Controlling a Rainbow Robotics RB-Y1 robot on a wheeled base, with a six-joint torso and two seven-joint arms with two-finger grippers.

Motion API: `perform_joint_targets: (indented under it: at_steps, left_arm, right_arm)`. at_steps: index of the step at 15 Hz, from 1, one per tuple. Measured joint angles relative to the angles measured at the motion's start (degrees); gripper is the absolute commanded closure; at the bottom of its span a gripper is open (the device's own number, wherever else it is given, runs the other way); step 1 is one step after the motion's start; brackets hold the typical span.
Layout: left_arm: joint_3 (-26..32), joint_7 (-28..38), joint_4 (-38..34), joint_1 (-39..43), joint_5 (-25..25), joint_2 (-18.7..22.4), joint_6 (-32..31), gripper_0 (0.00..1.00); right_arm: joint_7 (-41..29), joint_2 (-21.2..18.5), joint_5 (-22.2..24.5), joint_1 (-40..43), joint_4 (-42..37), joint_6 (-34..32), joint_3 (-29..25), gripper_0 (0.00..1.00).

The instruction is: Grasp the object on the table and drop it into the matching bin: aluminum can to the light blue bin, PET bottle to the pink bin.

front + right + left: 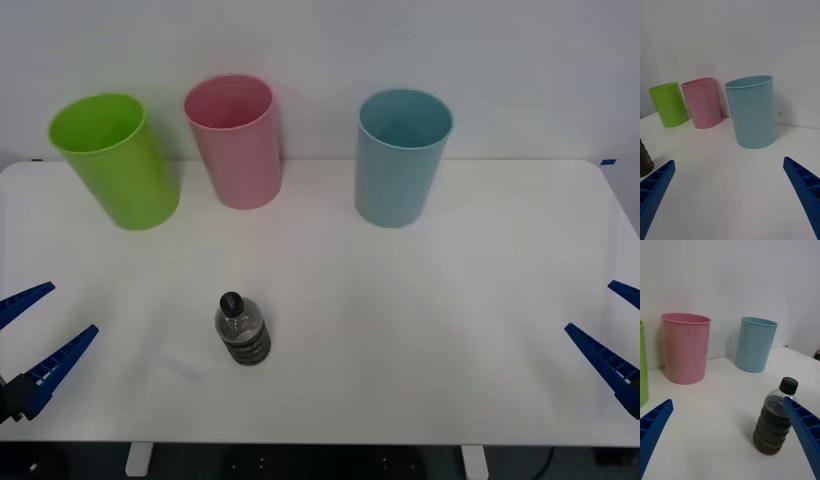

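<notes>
The PET bottle (241,331) (774,420), small and clear with a black cap and dark band, stands upright on the white table (420,330), left of centre near the front. A sliver of the bottle (644,159) also shows in the right wrist view. The pink bin (235,140) (702,102) (685,347) and the light blue bin (400,156) (752,110) (754,343) stand upright at the back. My left gripper (30,345) (728,438) is open at the front left edge, left of the bottle. My right gripper (615,335) (730,191) is open at the front right edge.
A lime green bin (115,160) (667,104) stands at the back left beside the pink one. A white wall rises right behind the bins. Open tabletop lies between the bottle and the bins.
</notes>
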Motion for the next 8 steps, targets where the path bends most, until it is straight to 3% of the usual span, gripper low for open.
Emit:
perform_joint_targets:
  at_steps: [8]
  left_arm:
    - [-0.2, 0.1, 0.6, 0.9, -0.8, -0.6, 0.1, 0.00]
  right_arm:
    - [0.0, 0.0, 0.0, 0.0, 0.0, 0.0, 0.0, 0.00]
